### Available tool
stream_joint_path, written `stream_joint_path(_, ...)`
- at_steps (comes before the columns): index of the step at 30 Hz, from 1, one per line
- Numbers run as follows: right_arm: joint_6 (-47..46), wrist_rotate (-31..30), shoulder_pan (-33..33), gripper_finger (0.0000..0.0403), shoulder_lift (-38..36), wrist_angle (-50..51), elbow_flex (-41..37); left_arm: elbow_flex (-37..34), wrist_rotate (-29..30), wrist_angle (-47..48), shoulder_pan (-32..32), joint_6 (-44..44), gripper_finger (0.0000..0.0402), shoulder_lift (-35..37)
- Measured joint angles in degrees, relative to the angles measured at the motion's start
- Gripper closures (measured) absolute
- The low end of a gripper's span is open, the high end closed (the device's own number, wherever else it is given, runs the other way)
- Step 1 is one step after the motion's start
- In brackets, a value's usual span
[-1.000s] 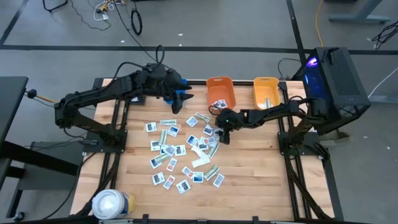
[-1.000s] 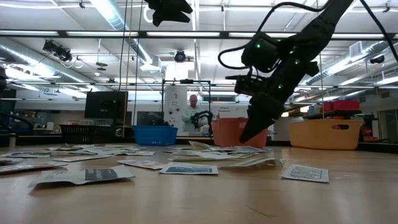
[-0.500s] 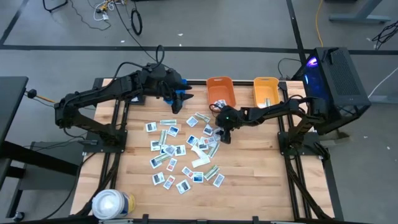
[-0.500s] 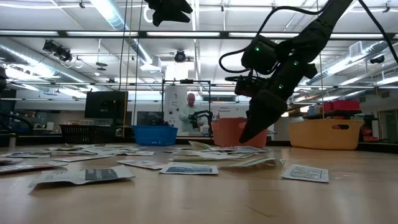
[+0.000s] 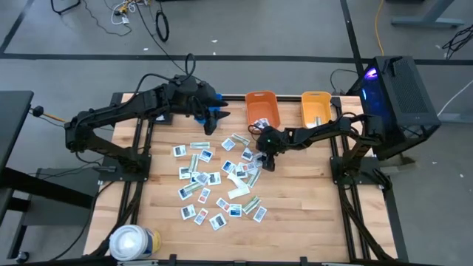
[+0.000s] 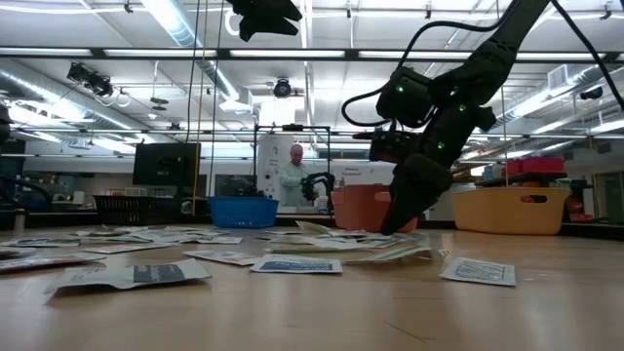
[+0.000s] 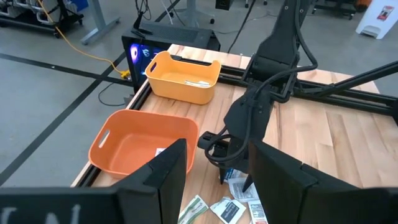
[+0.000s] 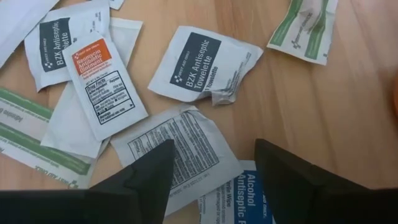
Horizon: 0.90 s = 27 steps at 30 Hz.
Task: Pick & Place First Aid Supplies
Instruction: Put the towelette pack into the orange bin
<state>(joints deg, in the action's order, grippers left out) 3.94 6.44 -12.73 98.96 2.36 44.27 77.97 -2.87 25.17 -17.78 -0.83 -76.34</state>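
The first aid supplies [image 5: 214, 181] are many small flat packets scattered on the wooden table's middle. My right gripper [image 5: 266, 164] is low over the right end of the scatter and slants down, its fingers open [image 8: 214, 144]. Under the gap lie a white printed packet [image 8: 180, 152] and a blue alcohol packet [image 8: 245, 190]; a BZK towelette packet [image 8: 202, 62] lies just beyond. My left gripper [image 5: 205, 105] hangs high over the blue bin [image 6: 242, 211] at the far side, open [image 7: 217, 146], with nothing between its fingers. My right gripper comes at the packets slanting from above and from the table's right. Its fingertips [image 6: 395, 230] reach down to the level of the pile, but I cannot tell whether they touch a packet.
An orange bin [image 5: 262, 108] and a yellow bin [image 5: 315, 108] stand at the far right, just behind my right gripper. A large white tub [image 5: 133, 242] sits at the near left corner. Bare wood lies right of the scatter. A person [image 6: 295, 175] stands in the room beyond.
My right gripper has sunk a little toward the packets at the scatter's right end and turned slightly. The packets lie as before.
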Motion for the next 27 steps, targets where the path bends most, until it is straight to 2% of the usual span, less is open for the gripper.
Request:
stream_joint_path(5,0.0,0.0,0.0,0.0206,0.0,0.4,0.0,0.0,0.0,0.0,0.0,0.1,0.0225,0.0)
stream_joint_path(15,-0.3,0.1,0.0,0.0323,0.0,0.4,0.0,0.0,0.0,0.0,0.0,0.1,0.0225,0.0)
stream_joint_path(22,-0.4,0.0,0.0,0.0390,0.0,0.5,0.0,0.0,0.0,0.0,0.0,0.1,0.0225,0.0)
stream_joint_path(27,-0.3,0.0,0.0,0.0400,0.0,0.6,0.0,0.0,0.0,0.0,0.0,0.1,0.0225,0.0)
